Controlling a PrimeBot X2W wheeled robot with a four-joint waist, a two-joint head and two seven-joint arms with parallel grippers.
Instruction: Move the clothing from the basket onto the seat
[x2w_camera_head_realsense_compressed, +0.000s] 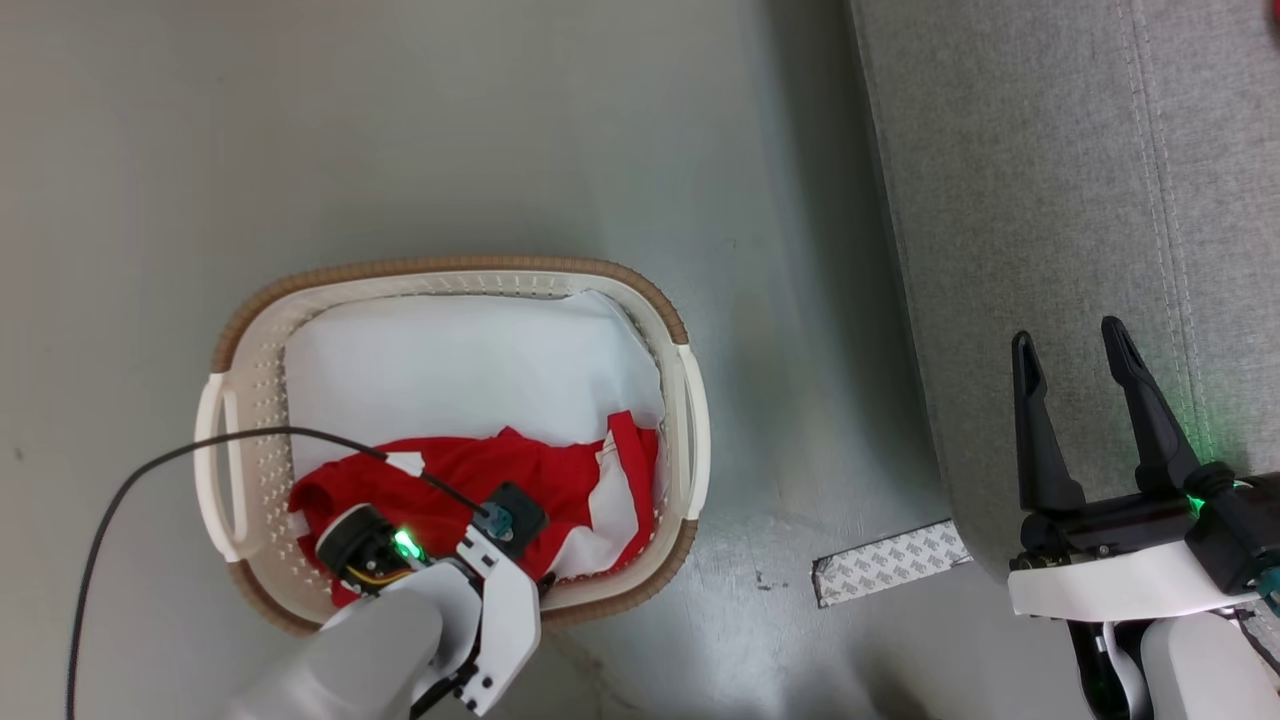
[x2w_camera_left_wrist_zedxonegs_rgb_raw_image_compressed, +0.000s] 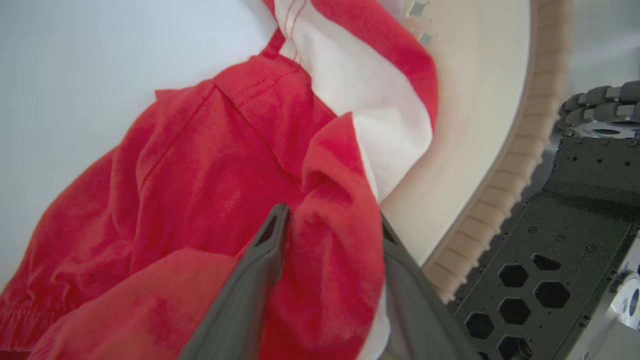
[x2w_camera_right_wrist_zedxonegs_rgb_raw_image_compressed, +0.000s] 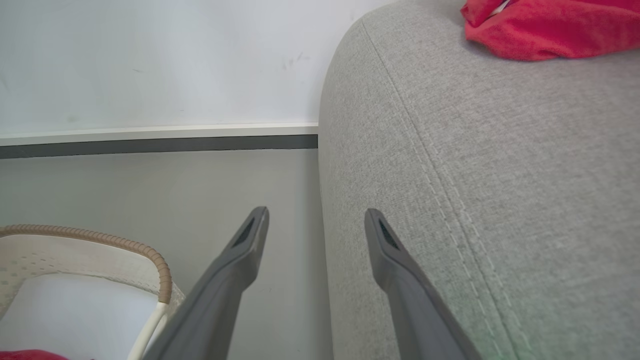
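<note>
Straddling red, white-trimmed clothing (x2w_camera_left_wrist_zedxonegs_rgb_raw_image_compressed: 200, 165) inside the oval cream-white plastic basket (x2w_camera_head_realsense_compressed: 450, 267), your left gripper (x2w_camera_left_wrist_zedxonegs_rgb_raw_image_compressed: 332, 215) stood open, grasp apparently pending; right gripper (x2w_camera_head_realsense_compressed: 1068, 340), beyond the basket, gaped empty; next needed: clamp, lift.

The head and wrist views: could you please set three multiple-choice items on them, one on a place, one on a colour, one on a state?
1. Where is the left gripper? A) over the sofa B) inside the basket C) at the floor tape
2. The basket's woven rim is: A) brown B) blue C) black
3. The right gripper is: A) open, empty B) shut on cloth C) shut on a handle
B: it straddles the red garment in the basket. A: the rim looks brown. A: its fingers stand apart, nothing between.
</note>
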